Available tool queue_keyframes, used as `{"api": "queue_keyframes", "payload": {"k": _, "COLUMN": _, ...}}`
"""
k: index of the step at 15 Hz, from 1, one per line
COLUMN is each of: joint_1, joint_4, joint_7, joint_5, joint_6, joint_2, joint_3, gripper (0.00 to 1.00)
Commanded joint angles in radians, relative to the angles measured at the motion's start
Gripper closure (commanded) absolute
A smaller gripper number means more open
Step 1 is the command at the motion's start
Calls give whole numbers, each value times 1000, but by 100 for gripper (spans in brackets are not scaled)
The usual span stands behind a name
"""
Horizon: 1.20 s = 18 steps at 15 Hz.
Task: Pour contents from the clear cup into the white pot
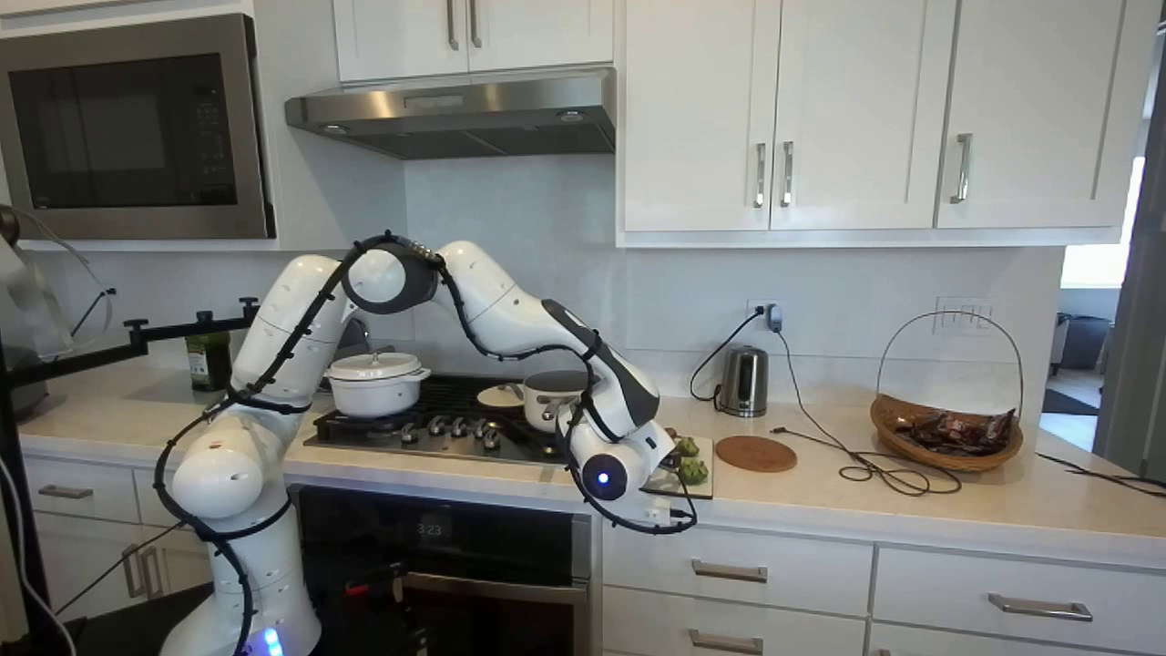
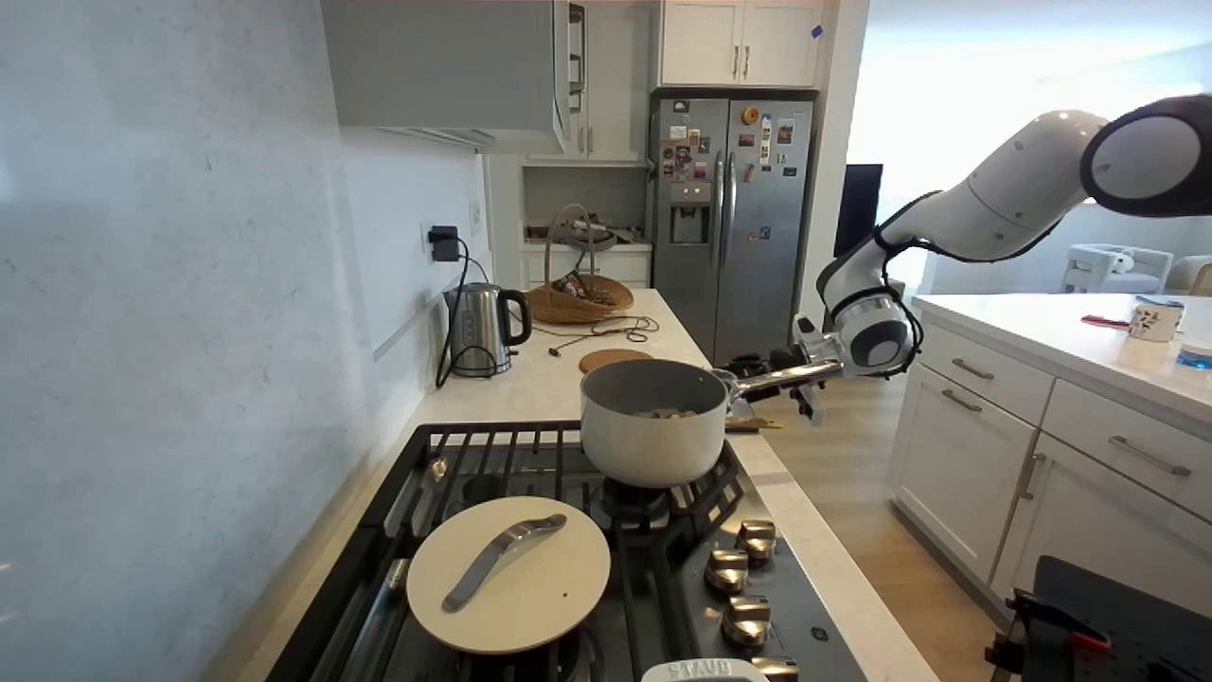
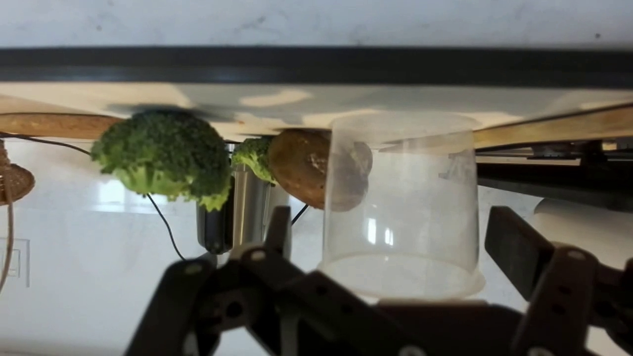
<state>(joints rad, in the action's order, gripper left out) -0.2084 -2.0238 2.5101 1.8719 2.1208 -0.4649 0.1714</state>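
Observation:
The clear cup [image 3: 400,198] stands on a pale cutting board in the wrist view, whose picture is upside down. It is see-through, upright, and I see nothing inside it. My gripper [image 3: 395,237] is open, with one finger on each side of the cup and a gap at both. In an exterior view the gripper [image 2: 781,367] is partly behind the saucepan's handle. I cannot make out the cup clearly in either exterior view. The open white pot [image 2: 653,440], a saucepan with a grey inside, sits on the stove with some brownish pieces in it; it also shows behind the arm [image 1: 545,401].
Broccoli [image 3: 165,158] and a brown roundish vegetable [image 3: 299,165] lie beside the cup. The saucepan's metal handle [image 2: 781,379] sticks out towards the gripper. A loose lid [image 2: 511,578] and a lidded white pot [image 1: 373,387] are on the stove. A kettle [image 1: 745,383] stands behind.

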Motion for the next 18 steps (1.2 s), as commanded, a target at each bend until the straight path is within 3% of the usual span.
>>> {"api": "queue_keyframes", "payload": {"k": 1, "joint_1": 21, "joint_4": 11, "joint_7": -1, "joint_5": 7, "joint_6": 5, "joint_2": 13, "joint_3": 14, "gripper": 0}}
{"api": "queue_keyframes", "payload": {"k": 11, "joint_1": 51, "joint_4": 30, "joint_7": 20, "joint_5": -61, "joint_6": 17, "joint_2": 101, "joint_3": 14, "gripper": 0}}
{"api": "queue_keyframes", "payload": {"k": 18, "joint_1": 84, "joint_4": 60, "joint_7": -35, "joint_5": -298, "joint_6": 178, "joint_2": 244, "joint_3": 10, "gripper": 0}}
